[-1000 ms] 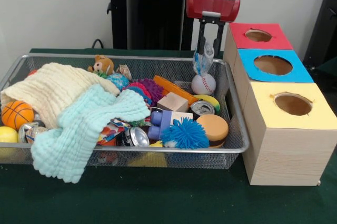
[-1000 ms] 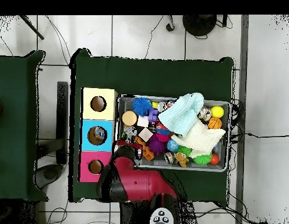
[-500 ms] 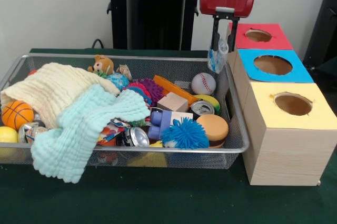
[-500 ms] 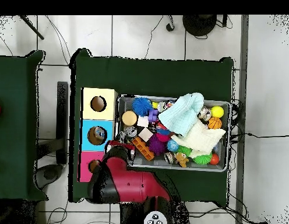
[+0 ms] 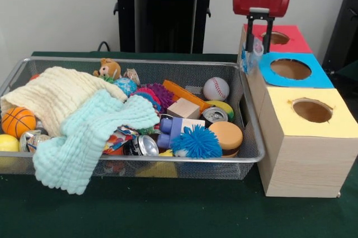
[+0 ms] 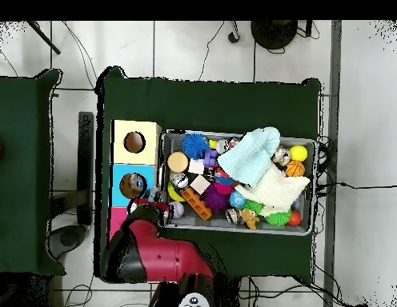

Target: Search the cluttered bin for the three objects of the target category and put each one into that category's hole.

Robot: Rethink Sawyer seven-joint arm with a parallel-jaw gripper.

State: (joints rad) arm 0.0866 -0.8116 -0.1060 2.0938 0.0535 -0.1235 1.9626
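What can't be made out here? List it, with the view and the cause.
- Front view: the crumpled clear packet in the end effector is too small to identify.
- Overhead view: the arm covers the red box and its hole.
- Front view: the cloths hide whatever lies beneath them in the bin.

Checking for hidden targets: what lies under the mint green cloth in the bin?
A colourful patterned item and a can poke out beneath the mint green cloth. Anything further underneath is covered.
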